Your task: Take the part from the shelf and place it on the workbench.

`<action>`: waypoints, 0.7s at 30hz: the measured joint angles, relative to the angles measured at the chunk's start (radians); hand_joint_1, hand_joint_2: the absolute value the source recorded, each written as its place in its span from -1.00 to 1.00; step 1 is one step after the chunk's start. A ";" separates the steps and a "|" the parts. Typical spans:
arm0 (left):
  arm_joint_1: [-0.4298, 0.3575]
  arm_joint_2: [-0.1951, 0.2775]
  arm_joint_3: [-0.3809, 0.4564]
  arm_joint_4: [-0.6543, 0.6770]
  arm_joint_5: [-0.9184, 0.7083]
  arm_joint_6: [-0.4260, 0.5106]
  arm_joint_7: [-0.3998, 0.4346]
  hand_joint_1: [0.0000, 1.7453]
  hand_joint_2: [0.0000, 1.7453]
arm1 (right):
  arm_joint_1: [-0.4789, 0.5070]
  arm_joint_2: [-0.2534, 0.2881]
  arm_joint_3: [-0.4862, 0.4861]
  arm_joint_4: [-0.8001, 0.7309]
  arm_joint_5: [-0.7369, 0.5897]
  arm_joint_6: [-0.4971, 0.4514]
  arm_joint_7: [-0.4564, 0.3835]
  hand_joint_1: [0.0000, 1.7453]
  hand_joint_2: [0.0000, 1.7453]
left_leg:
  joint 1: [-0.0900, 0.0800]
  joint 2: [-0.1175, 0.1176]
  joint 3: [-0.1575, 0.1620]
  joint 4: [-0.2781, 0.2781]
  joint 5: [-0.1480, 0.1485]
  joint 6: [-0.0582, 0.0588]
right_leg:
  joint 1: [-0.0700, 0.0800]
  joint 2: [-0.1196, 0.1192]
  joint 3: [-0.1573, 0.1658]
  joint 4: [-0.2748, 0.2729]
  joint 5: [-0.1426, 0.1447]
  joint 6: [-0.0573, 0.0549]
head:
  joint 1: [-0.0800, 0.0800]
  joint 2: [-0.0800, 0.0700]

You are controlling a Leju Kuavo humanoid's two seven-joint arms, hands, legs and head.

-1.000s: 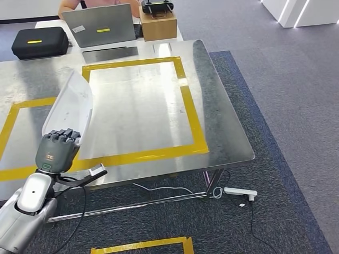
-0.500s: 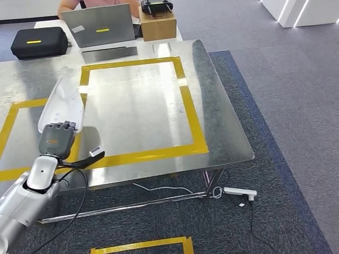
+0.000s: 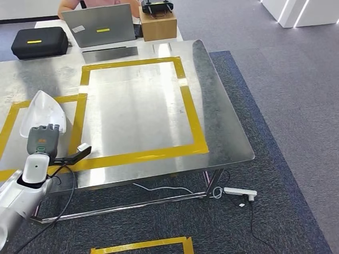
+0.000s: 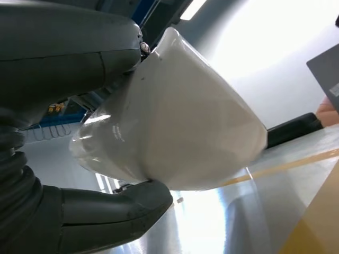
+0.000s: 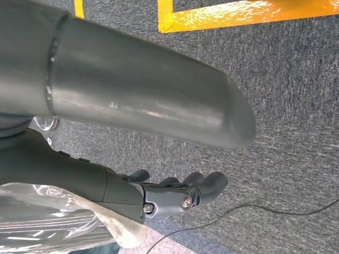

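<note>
Steel workbench [image 3: 140, 111] on grey carpet [image 3: 279, 159], yellow tape marking two squares on its top: big square [image 3: 197, 143] mid-bench, smaller one [image 3: 76, 124] at the left. Left hand [image 3: 43, 139] grips the white part [image 3: 42, 110] at its near end, over the left square; part points away toward the bench's far side. Left wrist view: thumb [image 4: 116, 217] under the glossy white shell, dark fingers [image 4: 68, 47] over it, so the part is clamped between them and sits low over the steel; can't tell if it touches. Right hand [image 5: 180, 193] hangs over carpet, fingers loosely curled and apart, holding nothing. Far edge: black case [image 3: 39, 42] with a yellow label, text unreadable; grey laptop [image 3: 99, 25] with a white sticker and a yellow sticker, both unreadable; cardboard box [image 3: 158, 24] with a black controller [image 3: 157, 6] on top; a person's arm [image 3: 68, 6] behind the laptop. White power strip [image 3: 240, 192] and cables on the carpet under the bench's right corner. More yellow tape [image 3: 144, 246] on the floor, near side.
</note>
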 joint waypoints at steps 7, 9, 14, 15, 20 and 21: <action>0.001 0.006 0.008 0.003 0.004 -0.003 -0.009 -1.00 -0.50 | 0.000 0.000 -0.003 0.000 0.004 0.000 -0.001 -1.00 -1.00 | 0.000 0.000 0.000 0.000 0.000 0.000 | 0.000 0.000 0.000 0.000 0.000 0.000 | 0.000 0.000; 0.004 0.010 0.020 0.005 0.013 -0.003 -0.025 -1.00 -1.00 | 0.000 0.000 -0.006 0.000 0.009 0.000 -0.002 -1.00 -1.00 | 0.000 0.000 0.000 0.000 0.000 0.000 | 0.000 0.000 0.000 0.000 0.000 0.000 | 0.000 0.000; 0.011 0.010 0.033 -0.001 0.025 0.006 -0.036 -1.00 -1.00 | 0.000 0.000 -0.008 0.000 0.011 0.001 -0.003 -1.00 -1.00 | 0.000 0.000 0.000 0.000 0.000 0.000 | 0.000 0.000 0.000 0.000 0.000 0.000 | 0.000 0.000; 0.015 0.011 0.035 -0.008 0.029 0.010 -0.039 -1.00 -1.00 | 0.000 0.000 -0.008 0.000 0.012 0.001 -0.003 -1.00 -1.00 | 0.000 0.000 0.000 0.000 0.000 0.000 | 0.000 0.000 0.000 0.000 0.000 0.000 | 0.000 0.000; 0.042 0.020 0.054 -0.058 0.045 0.032 -0.048 -1.00 -1.00 | 0.000 0.000 -0.013 0.000 0.016 0.001 -0.003 -1.00 -1.00 | 0.000 0.000 0.000 0.000 0.000 0.000 | 0.000 0.000 0.000 0.000 0.000 0.000 | 0.000 0.000; 0.045 0.022 0.057 -0.067 0.046 0.033 -0.048 -1.00 -1.00 | 0.000 0.000 -0.014 0.000 0.017 0.000 -0.003 -1.00 -1.00 | 0.000 0.000 0.000 0.000 0.000 0.000 | 0.000 0.000 0.000 0.000 0.000 0.000 | 0.000 0.000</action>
